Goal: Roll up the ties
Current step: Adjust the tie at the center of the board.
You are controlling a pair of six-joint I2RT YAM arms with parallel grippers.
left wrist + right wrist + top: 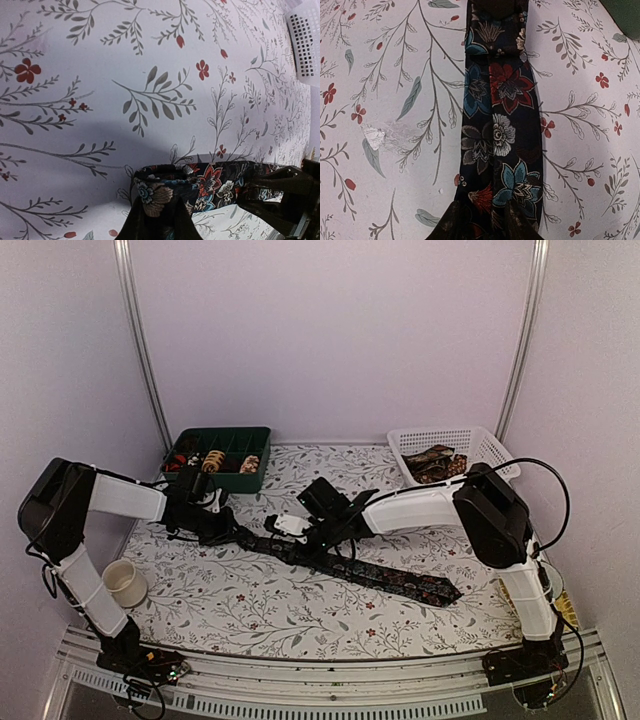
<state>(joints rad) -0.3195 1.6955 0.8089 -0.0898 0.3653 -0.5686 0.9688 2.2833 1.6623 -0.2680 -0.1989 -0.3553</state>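
The tie [395,580] lies long and flat across the tabletop [250,605]. We think it is light, soft and floppy, maybe a bit slippery, so the thin end is the best place to hold and roll from. The left tool [157,220] is almost closed, pinching that thin end. The right tool [482,227] sits over the tie's middle; we cannot tell if it squeezes.

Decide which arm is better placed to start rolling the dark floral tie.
Left, probably: the left gripper pinches the tie at its folded end, where a coil would start; the right gripper sits over its mid-length.
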